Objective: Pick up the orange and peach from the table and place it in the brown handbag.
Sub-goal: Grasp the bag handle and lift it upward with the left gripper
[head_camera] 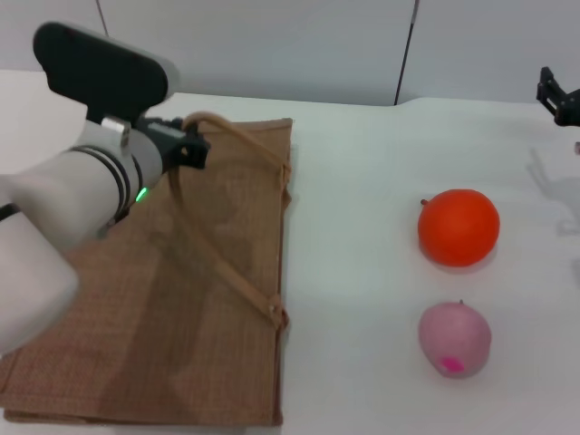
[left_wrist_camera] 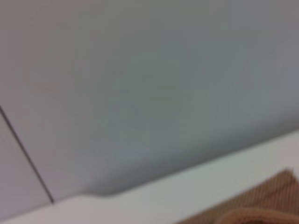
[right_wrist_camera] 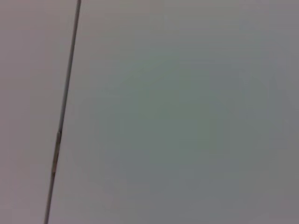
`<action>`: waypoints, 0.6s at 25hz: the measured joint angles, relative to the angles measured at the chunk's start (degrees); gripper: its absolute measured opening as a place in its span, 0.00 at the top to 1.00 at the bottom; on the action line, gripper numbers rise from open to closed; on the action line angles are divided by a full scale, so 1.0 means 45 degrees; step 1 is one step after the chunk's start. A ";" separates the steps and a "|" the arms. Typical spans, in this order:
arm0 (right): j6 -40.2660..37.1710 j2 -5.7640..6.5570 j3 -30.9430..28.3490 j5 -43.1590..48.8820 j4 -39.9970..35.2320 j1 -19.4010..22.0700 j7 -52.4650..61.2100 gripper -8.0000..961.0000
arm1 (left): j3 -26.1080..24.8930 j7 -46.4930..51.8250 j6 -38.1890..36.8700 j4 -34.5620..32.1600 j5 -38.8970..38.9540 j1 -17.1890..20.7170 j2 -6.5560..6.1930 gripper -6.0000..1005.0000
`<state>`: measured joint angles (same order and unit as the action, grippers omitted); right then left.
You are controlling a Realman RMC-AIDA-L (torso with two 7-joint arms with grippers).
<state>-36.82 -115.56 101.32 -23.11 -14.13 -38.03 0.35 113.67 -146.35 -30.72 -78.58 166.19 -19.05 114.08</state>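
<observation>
The brown handbag (head_camera: 181, 299) lies flat on the left half of the white table (head_camera: 362, 227). My left gripper (head_camera: 188, 145) hovers over the bag's far end and is shut on one tan handle (head_camera: 237, 136), which arches up off the cloth. The left wrist view catches a corner of the handbag (left_wrist_camera: 278, 189) and a bit of handle (left_wrist_camera: 252, 217). The orange (head_camera: 459, 227) rests on the table to the right, and the peach (head_camera: 454, 339) sits just in front of it. My right gripper (head_camera: 558, 98) hangs at the far right edge, above and beyond the orange.
A grey wall with a dark vertical seam (head_camera: 405, 54) stands behind the table. The right wrist view holds only this wall and a seam (right_wrist_camera: 63, 112). Bare table surface lies between the bag and the fruits.
</observation>
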 joint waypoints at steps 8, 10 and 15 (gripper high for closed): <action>0.1708 -0.0012 0.0174 0.0039 -0.0807 -0.0009 0.0000 0.20 | -0.0240 -0.0175 0.0226 -0.1350 0.0004 0.0084 -0.0315 0.87; 0.2077 -0.0012 0.0318 0.0256 -0.1227 0.0101 0.0000 0.20 | -0.0250 -0.0235 0.0189 -0.1756 0.0012 0.0099 -0.0461 0.87; 0.2906 -0.0034 0.0508 0.1163 -0.3313 0.1109 0.0040 0.20 | -0.0221 -0.0864 -0.0462 -0.3042 0.0024 0.0073 -0.0642 0.87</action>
<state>-23.75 -115.71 103.61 -17.88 -29.04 -33.04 0.53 112.67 -150.24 -32.80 -92.27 166.30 -18.73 111.19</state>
